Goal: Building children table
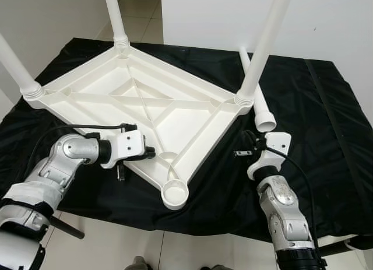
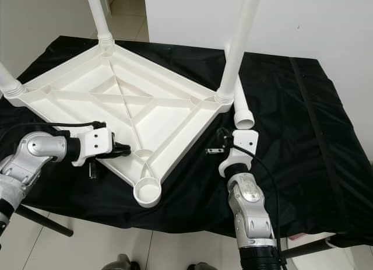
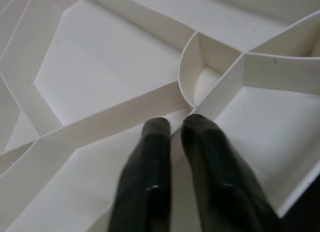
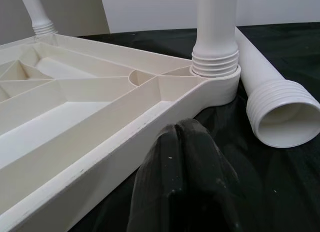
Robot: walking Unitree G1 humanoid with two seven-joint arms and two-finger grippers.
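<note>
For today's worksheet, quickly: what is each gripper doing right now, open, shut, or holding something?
Left gripper: nearly shut, holding nothing, over the upturned white tabletop.
Right gripper: shut, holding nothing, beside the tabletop's edge near the loose leg.

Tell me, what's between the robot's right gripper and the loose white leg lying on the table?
Only bare black cloth lies between the right gripper and the loose leg, seen in the right wrist view.

The table top lies upside down on the cloth. Three legs stand up from its corners. The corner socket nearest the robot holds nothing. A loose leg lies on the cloth just right of the table top. The left gripper is over the table top's near left edge. The right gripper is right of the table top, near the loose leg.
</note>
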